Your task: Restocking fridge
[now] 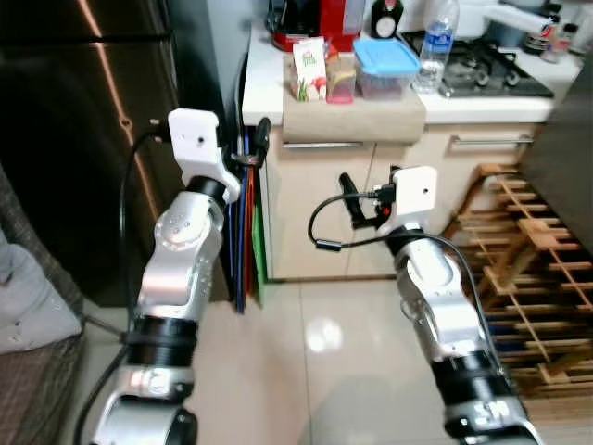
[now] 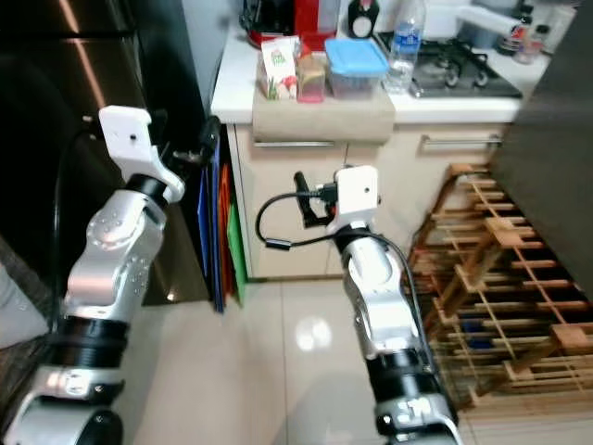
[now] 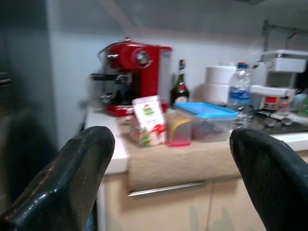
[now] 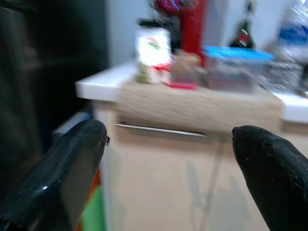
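Both of my arms are raised in front of me above the glossy tiled floor. My left gripper is held up close to the dark steel fridge, and its fingers are spread wide apart with nothing between them. My right gripper is lower, in front of the beige cabinet door, and its fingers are also spread apart and hold nothing.

Further away, on the white kitchen counter, a beige cloth hangs over the front edge. On this cloth stand three things in one row. At the left is a small carton, white with green and red print; it is upright, so its long axis is vertical, and its printed face looks toward me. Just beside it is a small pink container, and then a clear box with a blue lid. A water bottle stands upright near the gas stove. Behind them is a red coffee machine. A wooden rack is on my right.
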Controlling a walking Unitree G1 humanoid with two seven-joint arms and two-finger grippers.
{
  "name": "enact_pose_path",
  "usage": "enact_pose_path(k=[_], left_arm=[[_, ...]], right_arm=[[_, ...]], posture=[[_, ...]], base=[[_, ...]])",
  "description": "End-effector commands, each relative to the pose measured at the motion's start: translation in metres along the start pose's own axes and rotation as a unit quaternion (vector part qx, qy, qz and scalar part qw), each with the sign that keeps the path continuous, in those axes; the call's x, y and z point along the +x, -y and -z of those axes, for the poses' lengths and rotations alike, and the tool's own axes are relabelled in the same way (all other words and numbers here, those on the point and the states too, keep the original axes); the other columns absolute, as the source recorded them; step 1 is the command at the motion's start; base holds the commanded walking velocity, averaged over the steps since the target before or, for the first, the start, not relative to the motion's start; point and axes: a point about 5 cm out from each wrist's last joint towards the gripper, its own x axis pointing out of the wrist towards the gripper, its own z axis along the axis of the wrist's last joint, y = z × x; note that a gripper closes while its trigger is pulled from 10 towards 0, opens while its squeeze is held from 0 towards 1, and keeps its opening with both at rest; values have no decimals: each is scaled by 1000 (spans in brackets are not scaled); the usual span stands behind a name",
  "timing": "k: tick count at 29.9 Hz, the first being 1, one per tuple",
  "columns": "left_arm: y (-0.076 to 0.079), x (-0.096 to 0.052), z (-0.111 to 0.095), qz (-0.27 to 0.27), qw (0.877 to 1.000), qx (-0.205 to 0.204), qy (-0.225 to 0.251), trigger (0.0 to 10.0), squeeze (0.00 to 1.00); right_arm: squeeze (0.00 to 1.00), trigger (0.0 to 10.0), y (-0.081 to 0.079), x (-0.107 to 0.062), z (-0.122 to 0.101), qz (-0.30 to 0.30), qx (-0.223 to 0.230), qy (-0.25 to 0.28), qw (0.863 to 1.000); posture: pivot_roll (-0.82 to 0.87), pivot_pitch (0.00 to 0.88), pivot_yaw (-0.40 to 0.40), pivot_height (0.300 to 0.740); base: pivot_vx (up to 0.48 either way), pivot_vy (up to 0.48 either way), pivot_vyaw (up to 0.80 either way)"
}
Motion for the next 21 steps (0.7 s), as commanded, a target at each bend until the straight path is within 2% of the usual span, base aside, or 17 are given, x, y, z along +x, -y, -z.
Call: enact_pose_path(k=[1,4,7,9,12,15,21], left_arm=[[-4,2,-3,-2,1000,-3,4,10000,0],[2,13,2,16,999,33,-20,10000,0],[11,15,-3,66,998,13,4,10000,0],[7,16,-5,55,998,-2,2,10000,0],[8,16,-4,38,999,-18,2,10000,0],[10,14,-2,28,999,-20,1,10000,0],[6,12,1,6,1000,-26,-2,10000,0]], right_arm=[[0,10000,-3,1,2,3,4,-1,1000],[0,10000,4,3,0,19,12,11,1000],[0,10000,6,8,1,39,35,10,999],[0,10000,2,11,-5,36,44,21,998],[0,10000,3,13,-11,29,12,33,999],[0,10000,3,13,-11,13,5,34,999],[0,10000,0,14,-10,-2,4,32,999]], posture=[[-74,0,78,740],[-76,0,114,740],[-69,0,112,740],[-69,0,105,740],[-71,0,97,740],[-69,0,85,740],[-57,0,59,740]], base=[[0,0,0],[0,0,0],[0,0,0],[0,0,-500],[480,0,-783],[448,0,0],[435,0,0]])
